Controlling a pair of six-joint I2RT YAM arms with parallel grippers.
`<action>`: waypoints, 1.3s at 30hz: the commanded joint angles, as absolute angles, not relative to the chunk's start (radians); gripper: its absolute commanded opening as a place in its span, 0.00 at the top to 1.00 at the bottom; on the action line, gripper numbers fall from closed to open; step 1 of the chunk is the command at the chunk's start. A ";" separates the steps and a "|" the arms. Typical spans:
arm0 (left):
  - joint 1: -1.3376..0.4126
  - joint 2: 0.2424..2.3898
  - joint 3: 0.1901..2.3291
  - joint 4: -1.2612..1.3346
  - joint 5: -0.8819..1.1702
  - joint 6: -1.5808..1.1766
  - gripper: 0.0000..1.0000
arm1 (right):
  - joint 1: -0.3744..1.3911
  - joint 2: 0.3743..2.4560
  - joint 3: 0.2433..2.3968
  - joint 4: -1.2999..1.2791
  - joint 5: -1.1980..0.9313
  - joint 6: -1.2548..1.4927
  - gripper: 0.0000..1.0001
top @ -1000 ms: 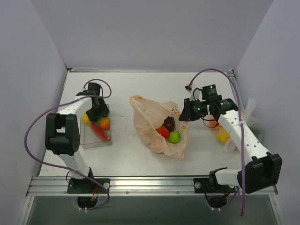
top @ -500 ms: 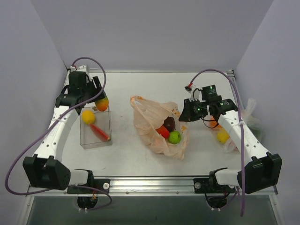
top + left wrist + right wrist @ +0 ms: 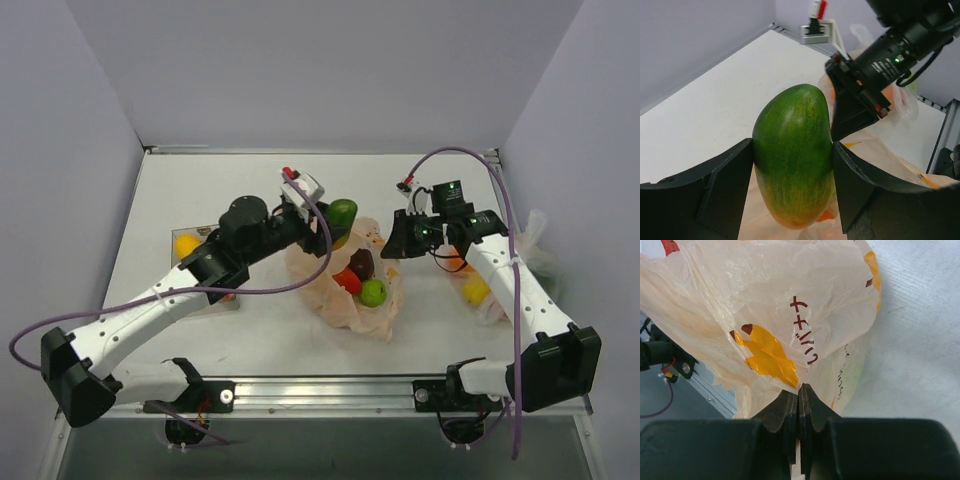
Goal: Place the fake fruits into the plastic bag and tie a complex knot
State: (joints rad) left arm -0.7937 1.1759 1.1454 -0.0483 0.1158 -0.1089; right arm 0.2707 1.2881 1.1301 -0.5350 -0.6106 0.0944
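Tray (image 3: 180, 265) of clear plastic at the far left, with a yellow fruit (image 3: 187, 245) at its back end. Reaching across to mid-table, the left gripper (image 3: 335, 225) clamps a green mango (image 3: 794, 160) between its fingers, above the back rim of the plastic bag (image 3: 335, 300). The bag lies open, holding a red fruit (image 3: 347, 281), a maroon fruit (image 3: 361, 263) and a green fruit (image 3: 373, 292). The right gripper (image 3: 799, 407), fingers pressed together, pinches the bag's right edge. A clear whitish bag (image 3: 535, 240) lies farthest right.

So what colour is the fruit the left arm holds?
Green fruit, fading to orange at its lower end; left wrist view.
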 commanded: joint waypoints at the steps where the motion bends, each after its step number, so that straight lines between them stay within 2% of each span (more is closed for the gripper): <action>1: -0.877 1.248 1.101 0.251 0.132 0.030 0.45 | 0.244 1.304 1.144 -0.540 -0.673 0.153 1.00; 9: -0.963 1.422 1.031 0.515 0.195 0.176 0.42 | 0.169 1.328 1.143 -0.537 -0.781 0.248 1.00; 12: -0.969 1.439 0.977 0.549 0.187 0.219 0.28 | 0.152 1.328 1.138 -0.538 -0.808 0.268 1.00; 14: -0.968 1.418 0.941 0.549 0.167 0.239 0.08 | 0.146 1.321 1.134 -0.537 -0.816 0.271 1.00; 15: -0.966 1.404 0.934 0.539 0.151 0.235 0.02 | 0.144 1.315 1.132 -0.537 -0.818 0.273 1.00; 20: -0.939 1.251 0.983 0.379 0.147 0.168 0.03 | 0.144 1.304 1.124 -0.540 -0.815 0.272 1.00; 23: -0.878 1.152 1.086 0.122 0.118 0.083 0.03 | 0.146 1.295 1.121 -0.541 -0.802 0.261 1.00; 24: -0.823 1.131 1.147 -0.046 0.109 0.057 0.03 | 0.146 1.290 1.121 -0.540 -0.798 0.256 1.00; 27: -0.679 1.066 1.224 -0.322 0.035 0.006 0.03 | 0.149 1.285 1.117 -0.540 -0.778 0.241 1.00; 29: -0.565 1.030 1.236 -0.431 0.044 0.006 0.07 | 0.152 1.289 1.114 -0.537 -0.769 0.235 1.00; 30: -0.511 1.020 1.236 -0.512 0.040 0.006 0.12 | 0.155 1.289 1.115 -0.537 -0.765 0.230 1.00; 34: -0.191 1.052 1.233 -0.682 0.043 0.061 0.14 | 0.160 1.289 1.112 -0.535 -0.749 0.218 1.00; 39: -0.045 1.186 1.207 -0.733 0.008 0.181 0.14 | 0.161 1.278 1.106 -0.537 -0.735 0.204 1.00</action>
